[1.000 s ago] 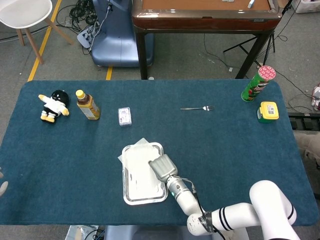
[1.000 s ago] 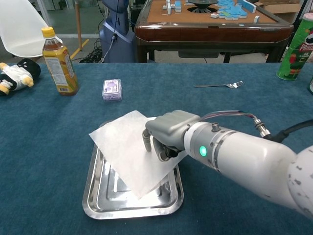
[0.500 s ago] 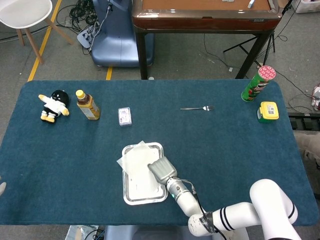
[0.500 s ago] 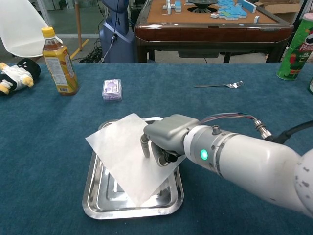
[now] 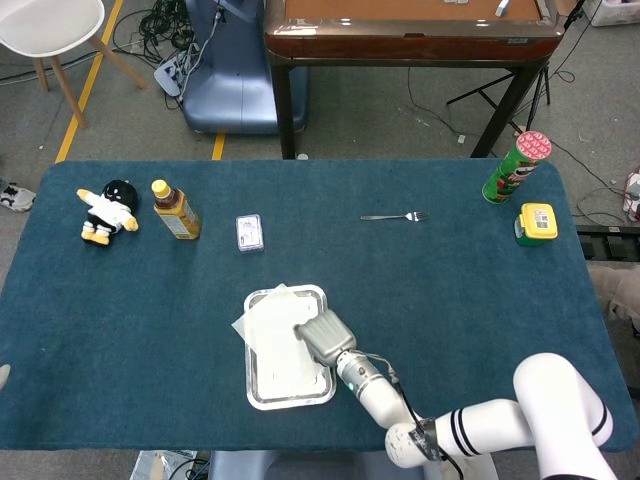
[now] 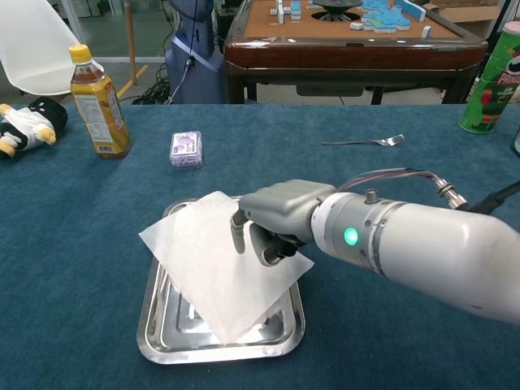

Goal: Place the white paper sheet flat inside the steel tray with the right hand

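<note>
White paper sheet [image 6: 213, 272], under right hand [image 6: 272, 221], has slid leftward over steel tray [image 6: 154, 337].

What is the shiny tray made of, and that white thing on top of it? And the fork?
The tray looks like polished steel: its rim and floor mirror the light. The white sheet looks like thin matte paper, since it bends and its corners hang past the rim. The fork looks like metal, grey and glinting, though it is too small to be sure.

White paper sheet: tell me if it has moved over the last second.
Yes. In the chest view the white paper sheet, under the right hand, has shifted left and lower over the steel tray, its left corner now past the tray's left rim.
</note>
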Motion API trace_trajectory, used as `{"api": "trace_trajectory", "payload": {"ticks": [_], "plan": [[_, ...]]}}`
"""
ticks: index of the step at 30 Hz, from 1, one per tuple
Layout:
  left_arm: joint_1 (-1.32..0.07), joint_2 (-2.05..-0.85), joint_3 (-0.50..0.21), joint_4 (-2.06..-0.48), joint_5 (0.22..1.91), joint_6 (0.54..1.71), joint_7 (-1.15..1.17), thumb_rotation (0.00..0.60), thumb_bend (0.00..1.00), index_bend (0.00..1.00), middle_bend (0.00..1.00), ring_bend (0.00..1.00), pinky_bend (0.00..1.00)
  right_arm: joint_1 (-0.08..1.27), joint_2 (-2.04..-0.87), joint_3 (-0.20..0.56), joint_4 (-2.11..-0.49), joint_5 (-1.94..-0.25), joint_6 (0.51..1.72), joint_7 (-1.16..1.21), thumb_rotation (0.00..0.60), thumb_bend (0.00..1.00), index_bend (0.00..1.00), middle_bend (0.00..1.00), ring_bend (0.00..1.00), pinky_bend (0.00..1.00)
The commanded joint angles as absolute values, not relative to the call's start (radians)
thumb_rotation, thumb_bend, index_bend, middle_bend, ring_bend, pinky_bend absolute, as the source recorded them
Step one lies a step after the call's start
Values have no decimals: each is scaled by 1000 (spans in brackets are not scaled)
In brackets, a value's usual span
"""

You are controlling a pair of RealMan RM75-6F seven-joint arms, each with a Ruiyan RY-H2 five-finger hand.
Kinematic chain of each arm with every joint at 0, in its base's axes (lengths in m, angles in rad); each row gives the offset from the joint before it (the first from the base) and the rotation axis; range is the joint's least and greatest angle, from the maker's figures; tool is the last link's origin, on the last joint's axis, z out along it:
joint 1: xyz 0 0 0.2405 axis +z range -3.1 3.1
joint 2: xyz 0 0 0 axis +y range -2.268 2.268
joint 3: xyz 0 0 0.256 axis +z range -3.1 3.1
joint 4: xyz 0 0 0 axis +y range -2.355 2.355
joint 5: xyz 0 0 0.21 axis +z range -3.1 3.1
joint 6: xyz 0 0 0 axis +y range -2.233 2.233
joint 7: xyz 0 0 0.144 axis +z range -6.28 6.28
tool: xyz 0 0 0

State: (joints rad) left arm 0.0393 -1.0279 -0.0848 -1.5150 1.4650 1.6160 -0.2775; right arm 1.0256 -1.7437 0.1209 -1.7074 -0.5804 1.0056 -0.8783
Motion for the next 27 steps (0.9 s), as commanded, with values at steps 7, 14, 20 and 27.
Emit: {"api": "trace_trajectory", "payload": {"ticks": [7, 14, 20, 27], "plan": [[32, -1028, -83, -1520, 1465, 1603, -266, 600, 278, 563, 452, 386, 546, 1019, -1713, 135, -1701, -690, 1007, -800, 600, 999, 375, 1000, 1000, 1000], [33, -1030, -83, -1514, 1462, 1601, -272, 600, 278, 563, 452, 386, 546, 1037, -1762, 137, -1600, -800, 1060, -828, 600, 999, 380, 1000, 1000, 1000], [33, -1026, -86, -1514, 1459, 1601, -281, 600, 278, 563, 452, 386, 546, 1062, -1795, 153, -1531, -808, 1055, -866, 600, 999, 379, 1000, 1000, 1000], [35, -1027, -86, -1509, 1456, 1602, -290, 600, 278, 563, 451, 386, 547, 1081, -1837, 156, -1468, -816, 1041, -894, 600, 1000, 380, 1000, 1000, 1000]]}}
